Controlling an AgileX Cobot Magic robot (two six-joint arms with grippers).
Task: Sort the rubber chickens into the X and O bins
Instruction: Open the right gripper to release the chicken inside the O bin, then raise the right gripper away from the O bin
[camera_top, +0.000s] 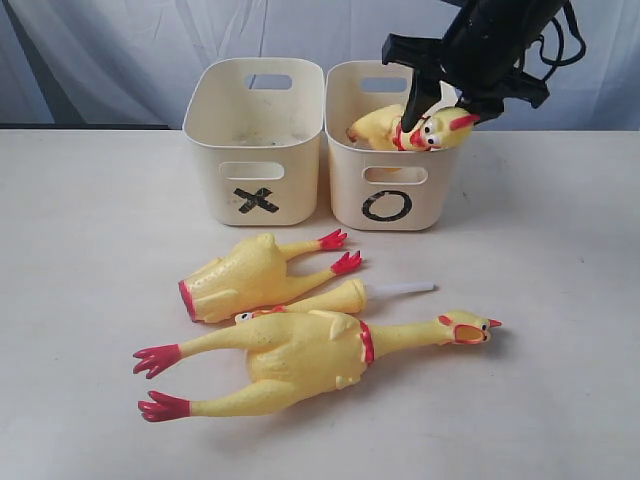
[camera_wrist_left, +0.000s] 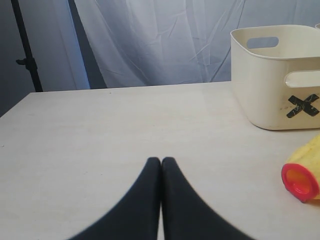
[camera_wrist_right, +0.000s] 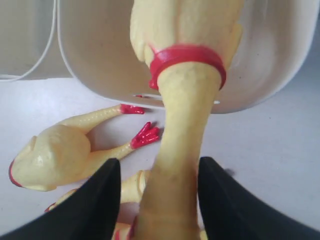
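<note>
One whole rubber chicken (camera_top: 385, 125) lies in the O bin (camera_top: 345, 180), its head hanging over the front rim. My right gripper (camera_top: 420, 100) is open astride its neck (camera_wrist_right: 182, 130), with a gap showing beside one finger. On the table in front lie the headless body (camera_top: 240, 280), the head-neck piece (camera_top: 335, 297) with its white tube (camera_top: 405, 289), and the second whole chicken (camera_top: 300, 350). The X bin (camera_top: 215, 150) looks empty. My left gripper (camera_wrist_left: 161, 161) is shut and empty, well above the table, left of the X bin (camera_wrist_left: 265, 85); the exterior view does not show it.
The two bins stand side by side at the table's back, against a pale curtain. The headless body's red open end (camera_wrist_left: 300, 180) lies to the right of my left gripper. A black stand (camera_wrist_left: 25, 55) is beyond the table's far left.
</note>
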